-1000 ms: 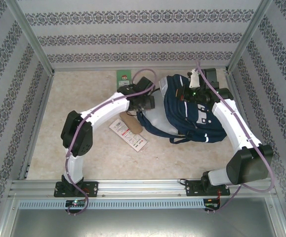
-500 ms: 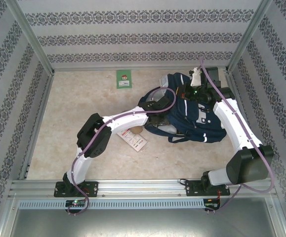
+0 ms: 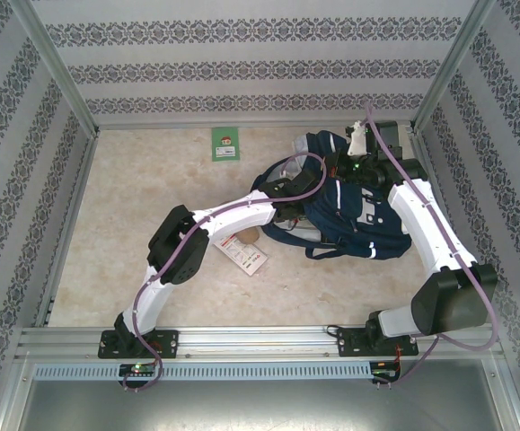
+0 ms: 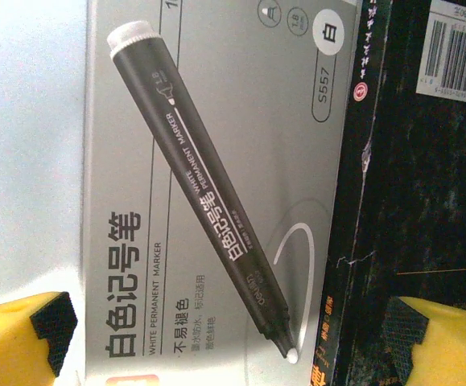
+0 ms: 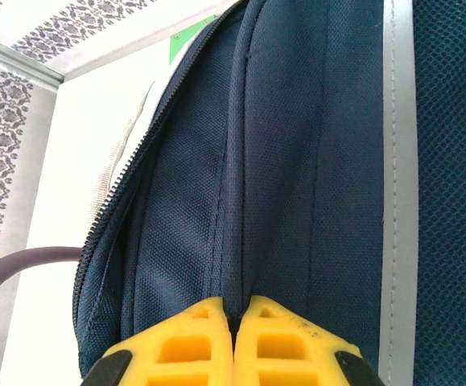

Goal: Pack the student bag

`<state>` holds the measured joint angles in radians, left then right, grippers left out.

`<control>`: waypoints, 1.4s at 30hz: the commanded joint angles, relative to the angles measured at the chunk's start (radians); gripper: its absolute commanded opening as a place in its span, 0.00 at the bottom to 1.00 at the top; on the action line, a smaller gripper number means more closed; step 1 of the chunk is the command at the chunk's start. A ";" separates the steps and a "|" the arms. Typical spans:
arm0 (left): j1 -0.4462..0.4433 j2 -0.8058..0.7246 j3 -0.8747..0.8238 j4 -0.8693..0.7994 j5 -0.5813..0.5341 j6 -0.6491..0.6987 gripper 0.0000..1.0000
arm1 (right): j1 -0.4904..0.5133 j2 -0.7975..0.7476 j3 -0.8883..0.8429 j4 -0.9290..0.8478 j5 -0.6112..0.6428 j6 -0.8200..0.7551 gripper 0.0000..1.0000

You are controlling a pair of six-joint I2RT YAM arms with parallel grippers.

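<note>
Swinging the left gripper rightward, away from the green card at the back and in over the open top of the student bag, and easing in only slightly over the last half second.

Leaving the green card flat near the back wall and a white-and-red flat packet under the left forearm, with a brownish lump at its far end. Spreading the yellow fingers wide above a grey white-permanent-marker box, gripping nothing. Showing a black barcoded book right against that box's right edge. Lying right of centre, toward the back of the table, with the bag's zip open. Pinching a fold of the navy fabric beside the zip and a grey-white stripe, with the right gripper pressed together on it.
</note>
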<state>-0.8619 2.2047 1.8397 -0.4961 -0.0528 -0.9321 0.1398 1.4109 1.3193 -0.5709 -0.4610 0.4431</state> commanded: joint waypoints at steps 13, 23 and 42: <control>0.065 -0.266 -0.143 -0.067 -0.029 0.092 1.00 | 0.010 -0.020 -0.009 0.103 -0.067 -0.040 0.01; 0.223 -0.424 -0.258 -0.073 0.017 0.169 0.98 | 0.051 -0.018 -0.066 0.089 -0.020 -0.067 0.00; 0.525 0.053 0.102 0.199 0.224 0.165 0.97 | 0.106 -0.022 -0.066 0.083 0.018 -0.043 0.00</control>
<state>-0.3656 2.1998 1.8568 -0.3882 0.1249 -0.7429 0.2222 1.4109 1.2385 -0.5316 -0.4095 0.3943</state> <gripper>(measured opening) 0.974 0.044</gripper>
